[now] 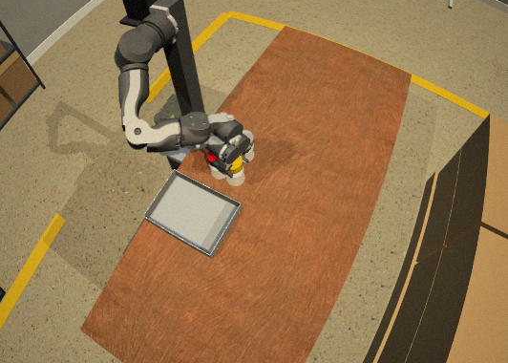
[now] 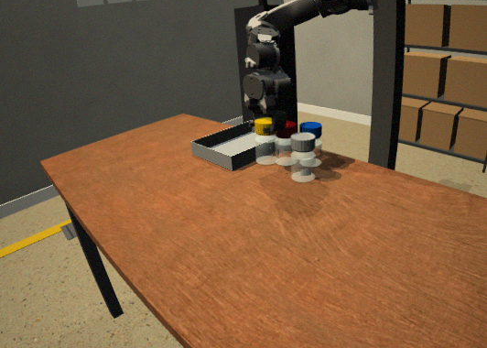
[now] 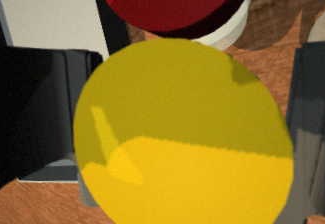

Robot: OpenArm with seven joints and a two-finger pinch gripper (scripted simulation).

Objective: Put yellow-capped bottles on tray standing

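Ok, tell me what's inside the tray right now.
The tray holds no bottles; its pale floor shows bare in the top view. The yellow-capped bottle is beside it just above the table, gripped by the gripper. In the exterior view the near wall hides part of the floor.

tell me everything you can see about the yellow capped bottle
The yellow-capped bottle is a small clear bottle with a round, flat yellow cap. It is held upright just above the wooden table, beside the grey tray's near corner and next to the red-capped bottle. The gripper is closed on its cap from above.
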